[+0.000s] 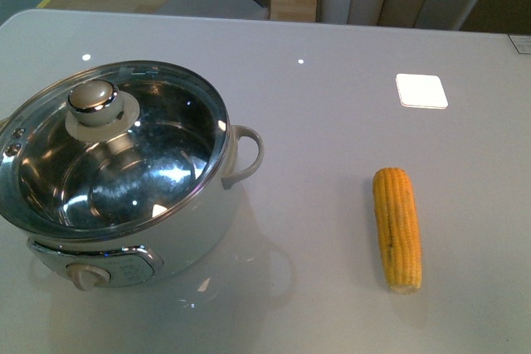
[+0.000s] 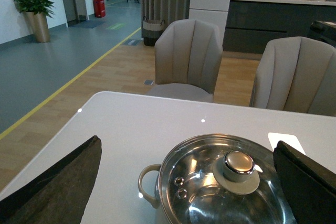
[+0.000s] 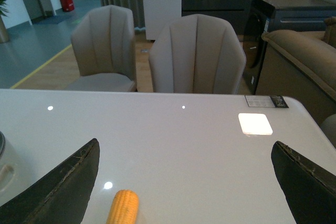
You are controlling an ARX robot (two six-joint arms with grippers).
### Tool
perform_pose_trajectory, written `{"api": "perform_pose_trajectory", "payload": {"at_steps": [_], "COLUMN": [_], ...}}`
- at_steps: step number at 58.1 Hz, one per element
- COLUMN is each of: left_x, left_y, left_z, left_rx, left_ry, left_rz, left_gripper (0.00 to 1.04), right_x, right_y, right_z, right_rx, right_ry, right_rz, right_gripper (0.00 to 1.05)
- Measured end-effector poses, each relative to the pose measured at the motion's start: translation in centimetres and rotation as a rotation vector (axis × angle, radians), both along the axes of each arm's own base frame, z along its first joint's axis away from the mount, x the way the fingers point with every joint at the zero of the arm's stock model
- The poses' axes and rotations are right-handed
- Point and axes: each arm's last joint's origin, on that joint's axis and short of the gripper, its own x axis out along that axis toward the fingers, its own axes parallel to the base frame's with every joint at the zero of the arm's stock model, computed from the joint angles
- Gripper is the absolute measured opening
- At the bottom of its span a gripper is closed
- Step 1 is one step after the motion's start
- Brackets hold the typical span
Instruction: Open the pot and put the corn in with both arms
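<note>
The white pot [image 1: 191,230] stands at the table's left, closed by a glass lid [image 1: 158,151] with a grey-and-chrome knob [image 1: 93,99]; its control knob [image 1: 83,275] faces front. The corn [image 1: 397,227] lies on the table at the right, pale end toward me. Neither arm shows in the front view. In the left wrist view, my left gripper [image 2: 186,182] is open short of the pot [image 2: 148,182], with the lid knob [image 2: 239,163] beyond its fingers [image 2: 58,187]. In the right wrist view, my right gripper [image 3: 186,182] is open above the table, with the corn tip [image 3: 123,207] near one finger [image 3: 63,184].
A white table [image 1: 323,105] holds a bright white square [image 1: 421,90] at the back right. Two beige chairs [image 2: 189,59] stand beyond the far edge. A small label card [image 3: 266,101] lies at the far right corner.
</note>
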Motion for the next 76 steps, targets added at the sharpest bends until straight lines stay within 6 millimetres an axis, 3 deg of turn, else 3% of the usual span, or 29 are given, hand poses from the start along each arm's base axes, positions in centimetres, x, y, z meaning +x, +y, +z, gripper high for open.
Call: {"api": "perform_pose_trajectory", "payload": {"at_steps": [30, 36, 40, 48, 53, 61, 76], "left_x": [0.0, 0.3, 1.2, 4.1, 6.5, 10.3, 16.2], "left_y": [0.0, -0.1, -0.4, -0.7, -1.1, -2.2, -5.1], "left_z": [0.0, 0.2, 1.0, 3.4, 3.7, 2.2, -3.0], "left_rx": [0.0, -0.131, -0.214, -0.257, -0.248, -0.204, -0.076], "left_ry": [0.0, 0.296, 0.385, 0.332, 0.318, 0.334, 0.4], "left_rz": [0.0, 0.047, 0.05, 0.02, -0.005, -0.045, -0.112], "left_gripper": [0.98, 0.98, 0.98, 0.98, 0.98, 0.98, 0.98], "right_x": [0.0, 0.0, 0.0, 0.0, 0.0, 0.0, 0.0], "right_y": [0.0, 0.0, 0.0, 0.0, 0.0, 0.0, 0.0], "right_z": [0.0, 0.0, 0.0, 0.0, 0.0, 0.0, 0.0], "right_rx": [0.0, 0.0, 0.0, 0.0, 0.0, 0.0, 0.0], "right_ry": [0.0, 0.0, -0.001, -0.001, 0.0, 0.0, 0.0], "right_rz": [0.0, 0.0, 0.0, 0.0, 0.0, 0.0, 0.0], "right_gripper": [0.96, 0.96, 0.96, 0.96, 0.96, 0.96, 0.96]}}
